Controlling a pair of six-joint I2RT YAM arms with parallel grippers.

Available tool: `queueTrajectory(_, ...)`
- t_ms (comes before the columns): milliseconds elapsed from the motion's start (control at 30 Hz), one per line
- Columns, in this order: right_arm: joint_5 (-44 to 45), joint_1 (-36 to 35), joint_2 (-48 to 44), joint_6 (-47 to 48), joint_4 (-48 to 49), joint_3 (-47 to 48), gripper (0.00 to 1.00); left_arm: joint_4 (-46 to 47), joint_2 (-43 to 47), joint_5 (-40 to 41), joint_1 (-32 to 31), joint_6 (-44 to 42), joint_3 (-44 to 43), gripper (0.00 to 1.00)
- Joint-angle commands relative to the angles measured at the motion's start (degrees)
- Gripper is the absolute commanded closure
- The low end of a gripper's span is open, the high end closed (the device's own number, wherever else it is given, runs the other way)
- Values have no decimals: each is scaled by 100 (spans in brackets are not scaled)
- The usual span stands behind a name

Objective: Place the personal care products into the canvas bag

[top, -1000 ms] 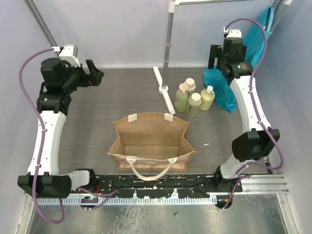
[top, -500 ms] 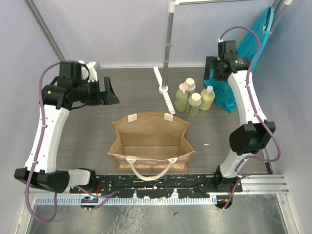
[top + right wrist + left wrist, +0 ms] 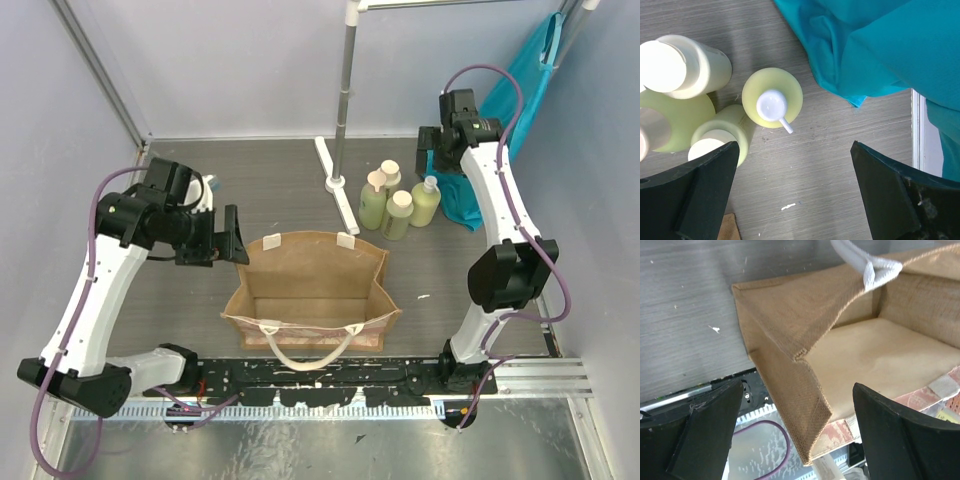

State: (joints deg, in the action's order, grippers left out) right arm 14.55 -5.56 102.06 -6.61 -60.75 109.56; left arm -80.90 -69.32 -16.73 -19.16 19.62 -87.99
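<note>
Right gripper (image 3: 794,150) has swung directly above the upright far-right bottles (image 3: 772,97), jaws wide; left gripper (image 3: 797,390), also wide, beside canvas bag (image 3: 790,315).

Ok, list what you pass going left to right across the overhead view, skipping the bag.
The left gripper → white foot of the pole → four bottles → blue cloth.

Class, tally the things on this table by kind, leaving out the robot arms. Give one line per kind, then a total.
Bottles: 4
Bag: 1
Blue cloth: 1
Pole stand: 1
Total: 7
</note>
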Motion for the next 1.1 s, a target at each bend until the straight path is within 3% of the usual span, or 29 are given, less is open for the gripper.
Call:
queueTrajectory(0, 118, -32, -2, -7, 103, -110, 0, -208, 89, -60, -231, 206, 292, 2)
queueTrajectory(433, -145, -33, 295, 8, 350, -87, 0, 690, -196, 364, -468, 23, 954, 1)
queueTrajectory(633, -67, -28, 338, 59, 299, -97, 0, 748, -286, 146, -467, -154, 1197, 46)
queueTrajectory(833, -40, -31, 341, 73, 250, -184, 0, 695, -258, 154, -466, -316, 1272, 74)
queueTrajectory(933, -140, -33, 387, 81, 275, -241, 0, 697, -300, 239, -470, -401, 1144, 84)
queueTrajectory(1067, -365, -33, 469, 47, 389, -393, 0, 687, -571, 279, -466, -532, 932, 86)
